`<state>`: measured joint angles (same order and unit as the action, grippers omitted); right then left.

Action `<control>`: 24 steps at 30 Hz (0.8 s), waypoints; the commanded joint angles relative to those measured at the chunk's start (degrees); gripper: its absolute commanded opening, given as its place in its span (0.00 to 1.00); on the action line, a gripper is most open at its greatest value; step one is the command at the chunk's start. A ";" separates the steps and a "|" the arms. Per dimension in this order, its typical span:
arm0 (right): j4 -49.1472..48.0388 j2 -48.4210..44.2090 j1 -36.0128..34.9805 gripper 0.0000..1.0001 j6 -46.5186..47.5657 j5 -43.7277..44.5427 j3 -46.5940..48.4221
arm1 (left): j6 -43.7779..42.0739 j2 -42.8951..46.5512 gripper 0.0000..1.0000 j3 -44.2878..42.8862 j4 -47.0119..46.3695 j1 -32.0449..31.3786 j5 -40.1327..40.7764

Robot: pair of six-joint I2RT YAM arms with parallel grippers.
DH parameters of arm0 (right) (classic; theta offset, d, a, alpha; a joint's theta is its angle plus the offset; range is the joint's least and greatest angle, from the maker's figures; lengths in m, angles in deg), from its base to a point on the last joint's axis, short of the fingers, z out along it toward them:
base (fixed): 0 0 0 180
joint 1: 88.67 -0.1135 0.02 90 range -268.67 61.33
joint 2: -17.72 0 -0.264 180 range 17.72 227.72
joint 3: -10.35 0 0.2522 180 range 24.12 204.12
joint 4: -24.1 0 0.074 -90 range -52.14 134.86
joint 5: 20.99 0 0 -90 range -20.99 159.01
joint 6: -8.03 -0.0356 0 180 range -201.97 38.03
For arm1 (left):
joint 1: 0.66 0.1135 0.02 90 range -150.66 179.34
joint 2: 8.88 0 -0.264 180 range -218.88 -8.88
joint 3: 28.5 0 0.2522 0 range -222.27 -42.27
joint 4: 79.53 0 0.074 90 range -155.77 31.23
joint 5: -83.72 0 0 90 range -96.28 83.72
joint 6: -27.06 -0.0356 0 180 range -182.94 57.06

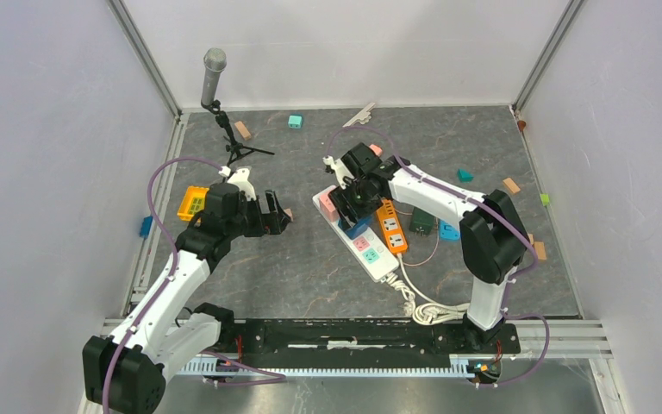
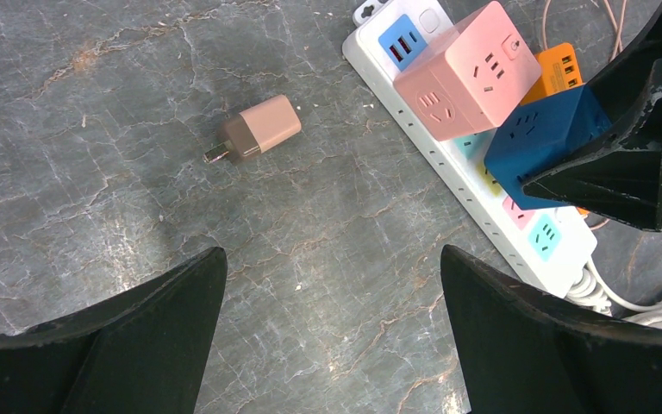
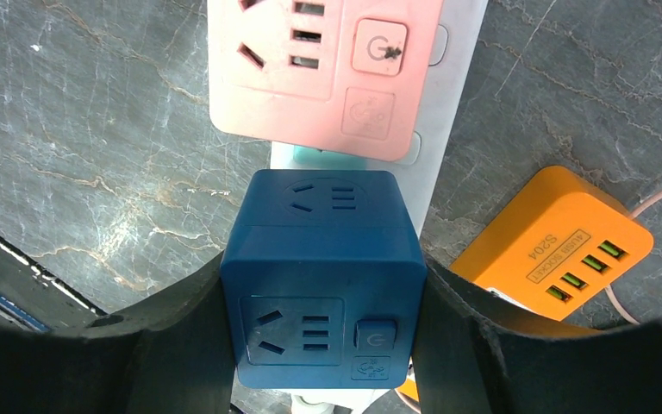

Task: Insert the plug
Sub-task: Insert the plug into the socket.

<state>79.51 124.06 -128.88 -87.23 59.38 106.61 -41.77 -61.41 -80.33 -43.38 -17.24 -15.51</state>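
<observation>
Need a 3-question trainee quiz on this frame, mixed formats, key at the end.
1. Multiple choice: the right hand is
A. open and empty
B. shut on the blue cube
C. out of view
2. True or false: the left hand is open and holds nothing, and the tan charger lies loose on the table.
3. Short answer: what colour is the cube that sits on the white power strip right beside the blue one?

Key
1. B
2. True
3. Pink: the pink cube.
</observation>
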 commanded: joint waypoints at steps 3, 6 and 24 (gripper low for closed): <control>-1.52 -4.97 1.02 0.00 -0.89 -1.07 3.74 | -2.59 0.99 1.00 -1.53 -1.13 0.14 0.32; -1.96 -5.28 1.21 0.00 -0.92 -0.94 3.28 | -2.62 1.01 1.00 -1.40 -1.12 0.19 0.41; -2.07 -4.53 1.72 0.00 -0.86 -0.70 -1.60 | -2.62 1.15 1.00 -1.42 -1.12 0.17 0.57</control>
<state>79.05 121.29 -127.39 -87.73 58.79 105.70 -41.80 -61.32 -80.35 -43.38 -17.24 -15.40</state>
